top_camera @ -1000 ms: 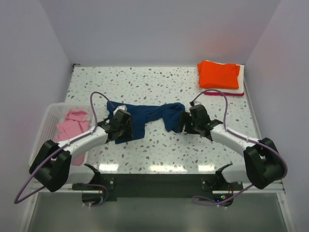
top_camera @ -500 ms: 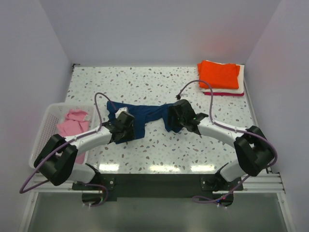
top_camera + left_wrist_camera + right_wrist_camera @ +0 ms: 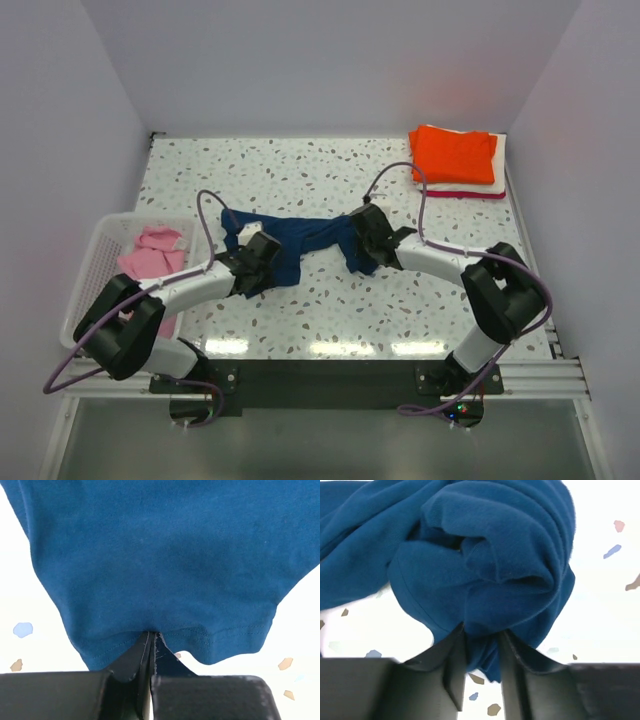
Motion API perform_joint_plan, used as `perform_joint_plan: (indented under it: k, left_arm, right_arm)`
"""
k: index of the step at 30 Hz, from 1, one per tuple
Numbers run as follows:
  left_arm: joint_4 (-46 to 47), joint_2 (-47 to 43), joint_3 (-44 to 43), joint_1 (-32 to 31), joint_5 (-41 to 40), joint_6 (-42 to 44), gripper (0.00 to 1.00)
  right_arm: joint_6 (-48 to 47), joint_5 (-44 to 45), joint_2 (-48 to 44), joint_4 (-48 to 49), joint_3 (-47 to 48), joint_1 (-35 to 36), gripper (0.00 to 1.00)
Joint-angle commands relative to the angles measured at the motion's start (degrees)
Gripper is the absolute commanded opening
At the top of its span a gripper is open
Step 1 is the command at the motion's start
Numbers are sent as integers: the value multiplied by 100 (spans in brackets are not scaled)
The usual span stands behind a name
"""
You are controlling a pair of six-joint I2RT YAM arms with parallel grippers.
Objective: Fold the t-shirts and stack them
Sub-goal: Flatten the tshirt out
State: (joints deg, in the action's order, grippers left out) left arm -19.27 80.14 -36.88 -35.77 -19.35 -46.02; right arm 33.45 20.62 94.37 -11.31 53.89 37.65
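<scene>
Speckled terrazzo counter point(image 3: 330, 170) carries a rumpled navy t-shirt point(image 3: 310, 235) across its middle. The left pincer point(image 3: 151, 639) pinches its stitched hem, and the right pincer point(image 3: 481, 632) is closing on a soft bunched fold.

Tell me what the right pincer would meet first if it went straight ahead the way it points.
The bunched navy t-shirt: its folds sit between the fingers of the right pincer and fill the line ahead. What lies behind the cloth is hidden.

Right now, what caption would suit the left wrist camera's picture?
Left gripper pinched shut on the hem of the navy blue t-shirt lying on the speckled table.
</scene>
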Motion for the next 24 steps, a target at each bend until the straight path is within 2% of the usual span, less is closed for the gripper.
perform_joint_plan:
  k: [1, 2, 6, 16, 21, 24]
  left_arm:
    - [-349, -59, -222, -18, -244, -48, 0]
    - [-402, -112, -275, -27, -279, -21, 0]
    - [-858, -437, -653, 0, -385, 66, 0]
    - [-1475, -1606, -1752, 272, -710, 497, 0]
    - [-1055, -1554, -1376, 290, -105, 664, 0]
    - [-580, -1151, -1033, 237, 563, 665, 11]
  right_arm:
    - [39, 539, -208, -248, 289, -3, 31]
    - [-14, 583, -269, -379, 306, -12, 23]
    - [-146, 557, -699, -723, 385, -152, 11]
    - [-471, 478, -1876, -1426, 271, -961, 11]
    - [-629, 504, -2124, -1646, 341, -1119, 13]
    - [-691, 600, -2072, -1743, 412, -1146, 13]
